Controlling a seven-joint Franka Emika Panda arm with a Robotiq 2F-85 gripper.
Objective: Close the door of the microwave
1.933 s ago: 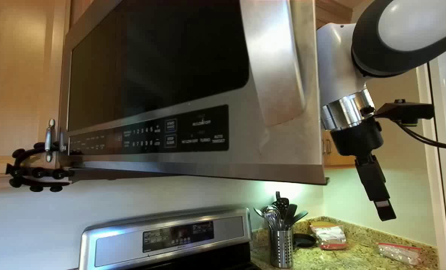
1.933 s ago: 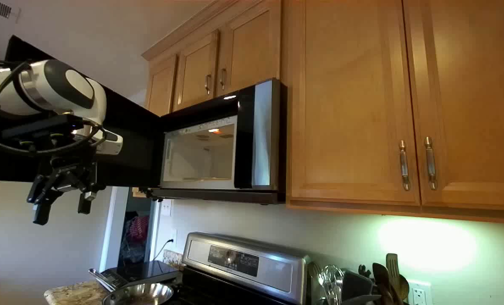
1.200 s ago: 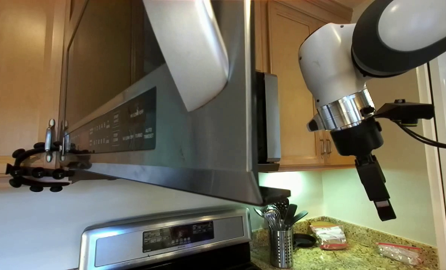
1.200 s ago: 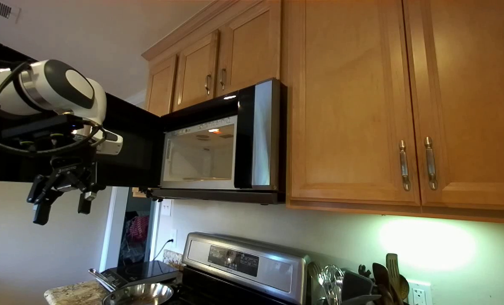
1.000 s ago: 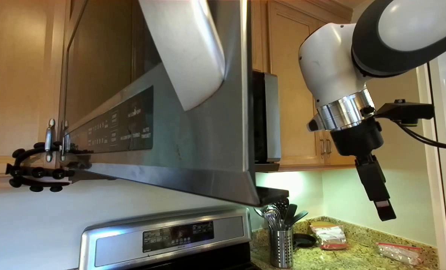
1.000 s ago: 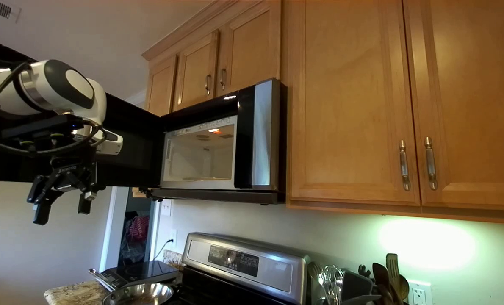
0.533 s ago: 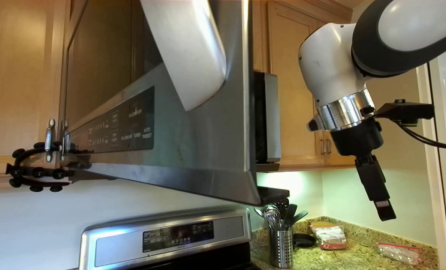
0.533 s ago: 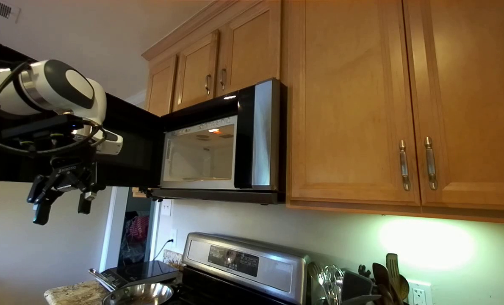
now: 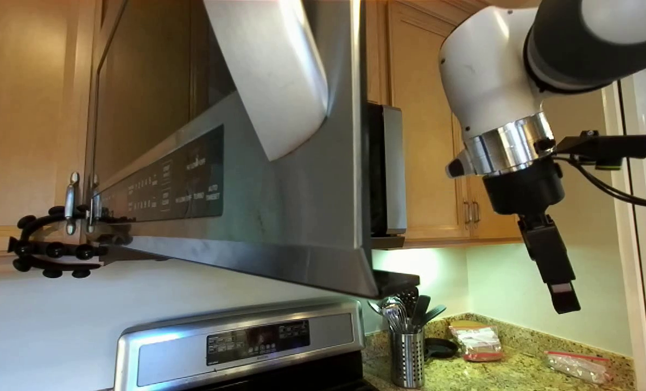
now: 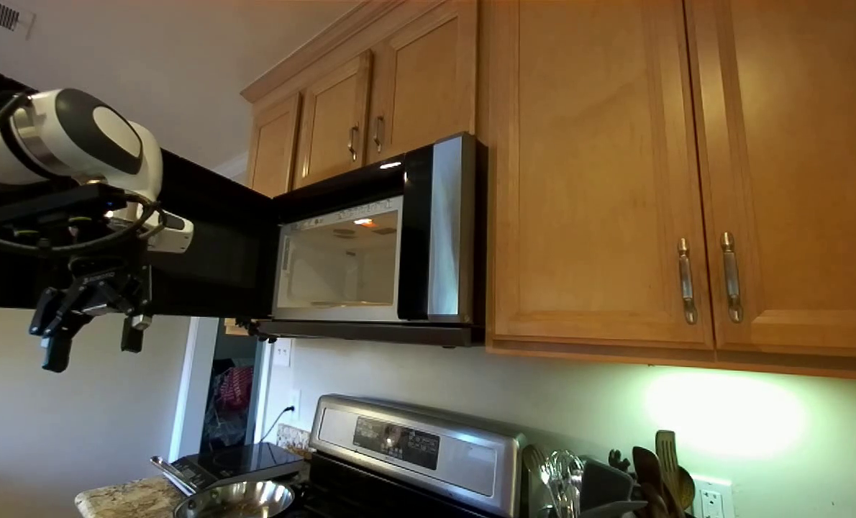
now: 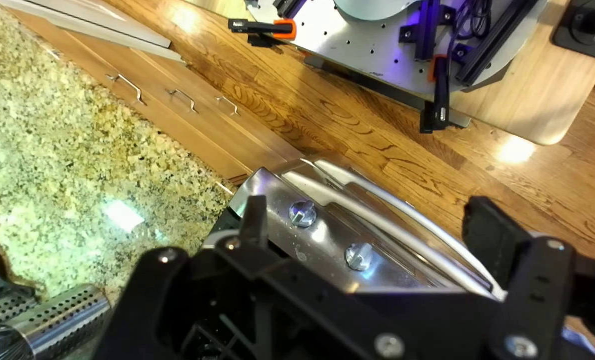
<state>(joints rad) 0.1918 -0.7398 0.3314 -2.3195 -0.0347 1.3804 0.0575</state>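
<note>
The microwave's door [image 9: 312, 212], a steel-framed panel with a bar handle [image 9: 287, 92], stands swung out from the microwave [image 10: 448, 237]. Its dark inner side [image 10: 216, 244] faces an exterior view, where the lit cavity shows. My arm is on that inner side, partly covering the panel in this view. A gap separates the arm from the door's free edge in an exterior view. My gripper [image 10: 94, 345] points down, jaws wide apart, lower than the door's bottom edge. In the wrist view the gripper [image 11: 370, 220] has nothing between its fingers; neither microwave nor door appears there.
Below the microwave is a steel stove [image 10: 413, 450], with a pan [image 10: 244, 496] at its left. Utensils [image 9: 404, 315] stand in a holder on the granite counter [image 11: 102, 165]. Wooden cabinets [image 10: 593, 180] flank the microwave. A curved black clamp [image 9: 54, 250] sits near the door's hinge side.
Between about two seconds and one second ago the door swung farther out, then barely moved. Over the last half second my arm rose slightly and shifted right or left, depending on the exterior view.
</note>
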